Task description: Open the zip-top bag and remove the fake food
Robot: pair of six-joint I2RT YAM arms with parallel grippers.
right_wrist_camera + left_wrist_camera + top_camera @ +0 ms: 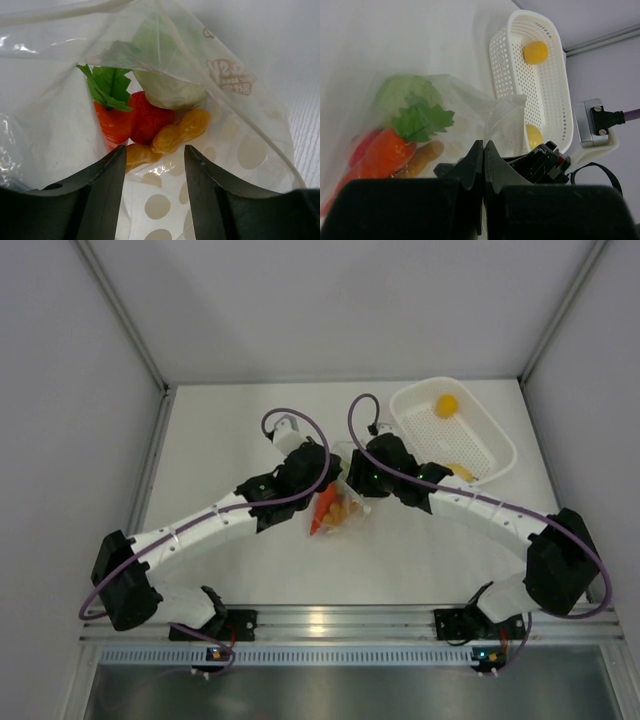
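Note:
The zip-top bag [340,510] lies mid-table between both grippers, clear with pale dots. Inside it are fake food pieces: a red-orange green-leafed piece [112,125], a red ball [150,120], a pale-green ball [167,90] and orange lumpy pieces [182,130]. My left gripper [328,485] is shut, its fingertips [477,150] pinched on the bag's edge film [505,117]. My right gripper [155,160] is open, with its jaws inside the bag's mouth just short of the food. A yellow lemon [446,405] and another yellow piece [460,470] lie in the basket.
The white perforated basket [490,435] stands at the back right, close beside the right arm; it also shows in the left wrist view [505,55]. White walls enclose the table on three sides.

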